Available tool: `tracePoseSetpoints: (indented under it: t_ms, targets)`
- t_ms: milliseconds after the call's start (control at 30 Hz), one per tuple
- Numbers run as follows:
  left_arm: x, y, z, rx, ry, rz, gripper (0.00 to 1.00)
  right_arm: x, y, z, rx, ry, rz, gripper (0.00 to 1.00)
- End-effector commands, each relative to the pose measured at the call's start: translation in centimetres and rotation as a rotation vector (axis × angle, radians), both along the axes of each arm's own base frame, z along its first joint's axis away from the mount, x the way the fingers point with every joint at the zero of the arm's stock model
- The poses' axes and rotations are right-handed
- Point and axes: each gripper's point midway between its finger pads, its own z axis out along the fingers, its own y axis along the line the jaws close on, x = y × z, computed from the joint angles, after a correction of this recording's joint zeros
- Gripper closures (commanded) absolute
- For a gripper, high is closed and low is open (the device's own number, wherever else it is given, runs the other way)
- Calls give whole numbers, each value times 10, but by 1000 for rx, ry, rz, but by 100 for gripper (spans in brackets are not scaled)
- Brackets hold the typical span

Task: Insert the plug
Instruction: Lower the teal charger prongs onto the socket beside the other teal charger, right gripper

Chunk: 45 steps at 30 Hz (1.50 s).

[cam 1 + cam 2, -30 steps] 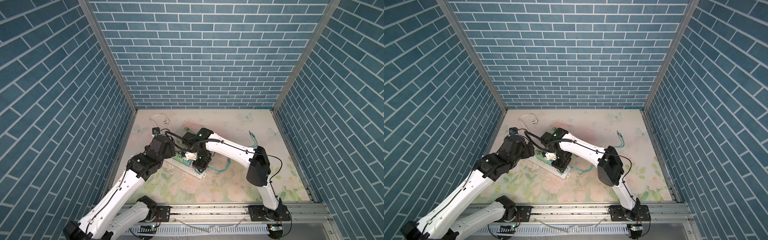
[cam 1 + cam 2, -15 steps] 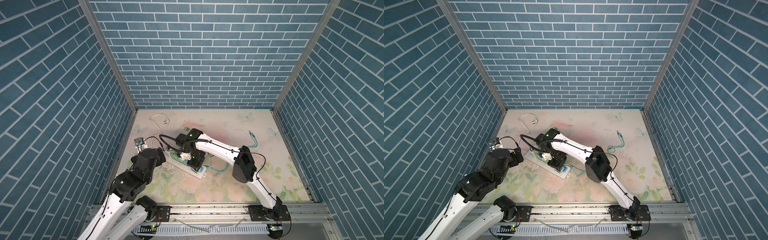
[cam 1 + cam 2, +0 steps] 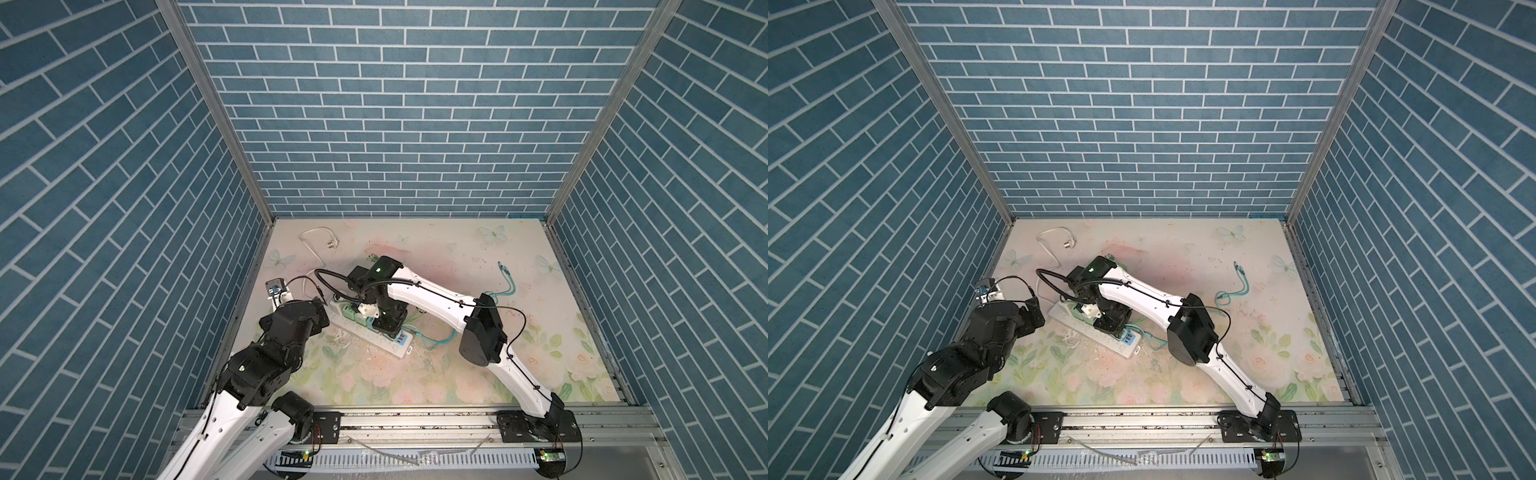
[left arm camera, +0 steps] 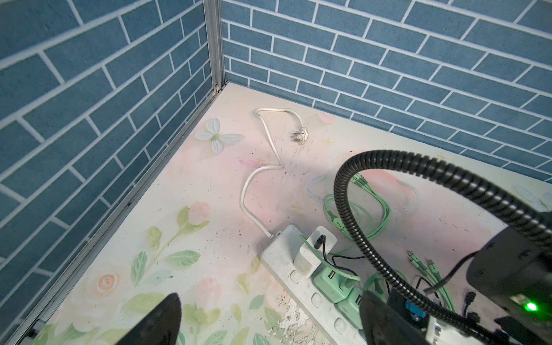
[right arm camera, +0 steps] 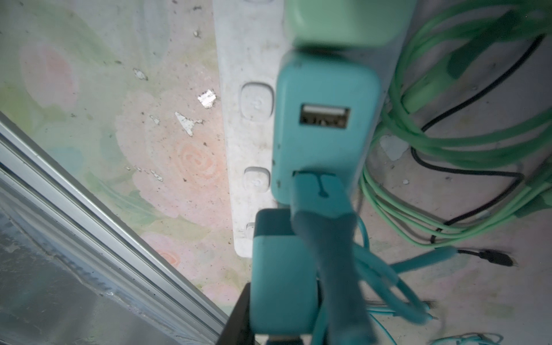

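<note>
**Right gripper** (image 3: 388, 326): I see it clenched on the plug (image 5: 283, 268). The plug is a teal block pinched against a dark finger (image 5: 239, 316), over the end of the power strip (image 4: 286, 254) away from its cord. I cannot tell whether the prongs are seated.

**Strip:** just beside the plug, a teal adapter (image 5: 298, 149) stands in the strip with a USB cable (image 5: 319, 194) in its lower port. Further along stand green chargers (image 4: 328, 283) and a white charger (image 4: 307, 257). Green cables (image 5: 448, 143) lie coiled alongside on the floral mat (image 3: 415, 382).

**Left gripper** (image 4: 270, 298): I see it released, fingers spread wide and holding nothing. It hovers near the strip's cord end, apart from it.
</note>
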Motion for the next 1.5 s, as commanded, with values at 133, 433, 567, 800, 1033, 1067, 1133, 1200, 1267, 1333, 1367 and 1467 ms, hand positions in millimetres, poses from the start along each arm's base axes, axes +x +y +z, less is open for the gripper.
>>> tracePoseSetpoints:
  t_ms: [133, 433, 567, 800, 1033, 1067, 1133, 1200, 1267, 1333, 1367, 1467]
  targets:
    - [-5, 4, -7, 11, 27, 12, 6, 9, 4, -15, -44, -48, 45, 100]
    - [-10, 6, -16, -6, 33, 13, 7, 33, 14, -21, -42, -208, 28, 100]
    - [-10, 4, -22, -7, 52, 10, 7, 52, 13, -9, -39, -338, 26, 100]
    - [-6, 0, -28, -13, 70, 6, 7, 66, 13, 9, 10, -367, 15, 100]
    - [-3, -2, -31, 1, 86, 3, 7, 17, 22, 4, 89, -108, 58, 100]
    - [-3, -2, -33, 4, 90, 3, 7, 8, 19, 1, 77, -69, 79, 100]
    - [-2, -2, -34, 12, 94, 5, 7, -1, 11, -7, 26, -46, 119, 100]
    - [-1, -1, -36, 20, 97, 8, 7, -1, 3, -15, -24, -46, 136, 100]
    - [1, -2, -42, 37, 123, 12, 7, 2, -1, -19, -58, -63, 142, 100]
    - [2, -2, -46, 45, 131, 17, 7, 8, 1, -19, -65, -89, 137, 100]
    - [2, -1, -46, 44, 128, 22, 7, 10, 3, -19, -62, -96, 140, 100]
    - [2, 0, -47, 36, 115, 27, 8, 14, 3, -22, -79, -93, 147, 100]
